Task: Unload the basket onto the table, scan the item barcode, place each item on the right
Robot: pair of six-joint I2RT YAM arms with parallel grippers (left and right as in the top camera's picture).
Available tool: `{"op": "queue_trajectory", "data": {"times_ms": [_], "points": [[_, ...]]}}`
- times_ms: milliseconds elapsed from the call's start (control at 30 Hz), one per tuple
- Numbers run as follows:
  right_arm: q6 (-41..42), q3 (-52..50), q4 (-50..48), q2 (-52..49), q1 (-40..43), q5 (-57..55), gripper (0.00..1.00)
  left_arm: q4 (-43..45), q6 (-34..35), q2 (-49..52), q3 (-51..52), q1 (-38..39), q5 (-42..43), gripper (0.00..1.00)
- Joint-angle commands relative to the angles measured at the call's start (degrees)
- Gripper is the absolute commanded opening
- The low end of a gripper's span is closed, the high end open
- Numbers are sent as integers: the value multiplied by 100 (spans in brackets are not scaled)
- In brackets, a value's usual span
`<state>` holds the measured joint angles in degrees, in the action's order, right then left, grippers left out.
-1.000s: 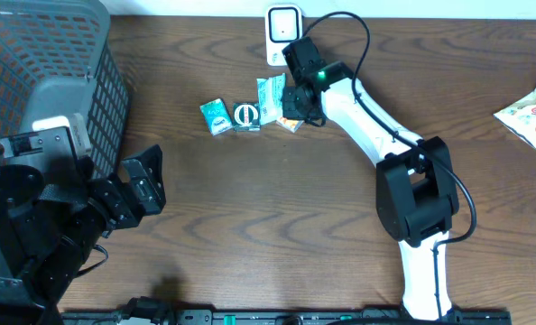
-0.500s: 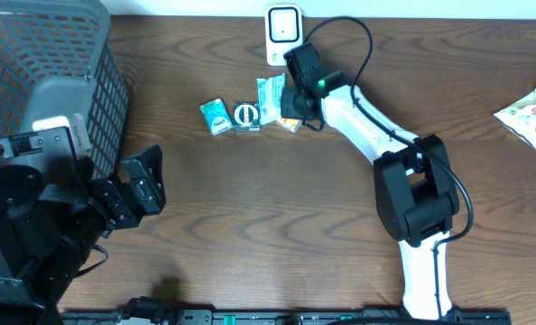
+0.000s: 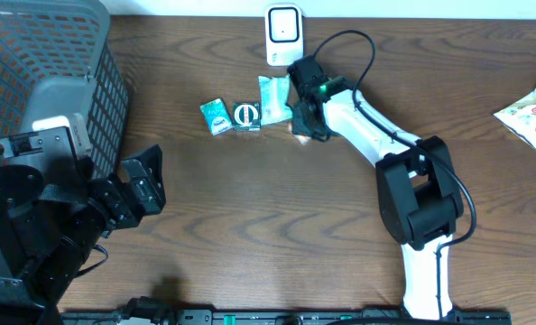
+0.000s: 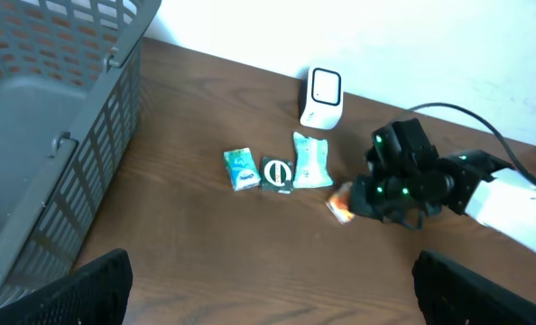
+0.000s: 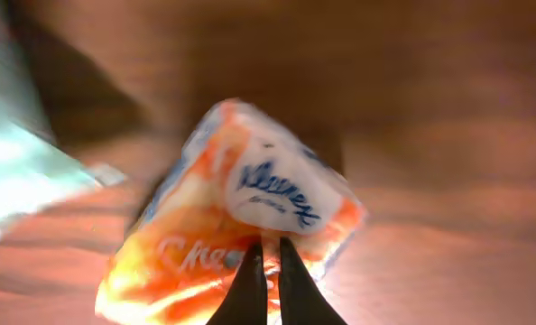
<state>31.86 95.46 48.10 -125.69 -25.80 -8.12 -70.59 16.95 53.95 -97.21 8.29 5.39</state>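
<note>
My right gripper [image 5: 268, 246] is shut on an orange Kleenex tissue pack [image 5: 241, 208], pinching its edge between the two thin fingers. From overhead the right gripper [image 3: 301, 122] sits just below the white barcode scanner [image 3: 283, 34], and the pack is almost hidden under it. In the left wrist view the orange pack [image 4: 340, 206] pokes out to the left of the right arm, in front of the scanner [image 4: 323, 96]. My left gripper [image 4: 270, 293] stands wide open over bare table with nothing between its fingers. From overhead it [image 3: 142, 185] is at the left, near the basket.
A grey mesh basket [image 3: 42, 72] fills the far left. A teal pack [image 3: 215, 116], a dark item with a round logo [image 3: 245, 116] and a pale teal packet [image 3: 273, 99] lie in a row left of the right gripper. A snack bag [image 3: 531, 106] lies at the far right edge.
The right gripper has shut on the orange pack and shifted slightly right and toward the table's front with it. The left arm has not moved.
</note>
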Motion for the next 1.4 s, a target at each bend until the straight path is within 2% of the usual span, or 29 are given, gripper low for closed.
{"op": "queue_trajectory", "data": {"times_ms": [0,233,433,533,733,833,967,1067,1200,1267,1367], "points": [[92,-127,651,173,234,-807,1,-13,52,0,-42,-24,-74,98],[83,-127,1325,815,485,-719,1,-13,52,0,-42,-24,-74,98],[-149,-127,1270,1191,614,-330,36,-13,52,0,-42,-24,-74,98],[-212,-149,1180,1167,678,-188,49,-13,52,0,-42,-24,-74,98],[-1762,-229,866,1049,743,905,77,-13,52,0,-42,-24,-74,98],[-1976,-345,756,979,813,1075,99,-13,52,0,-42,-24,-74,98],[-2065,-634,498,953,1078,1635,99,-13,52,0,-42,-24,-74,98],[-2608,-918,295,953,1381,2570,99,-13,52,0,-42,-24,-74,98],[-3042,-1244,157,953,1751,3333,88,-13,52,0,-42,-24,-74,98],[-3042,-1305,223,953,1880,3331,99,-13,52,0,-42,-24,-74,98],[-2796,-1314,262,953,2004,3338,99,-13,52,0,-42,-24,-74,97]]}}
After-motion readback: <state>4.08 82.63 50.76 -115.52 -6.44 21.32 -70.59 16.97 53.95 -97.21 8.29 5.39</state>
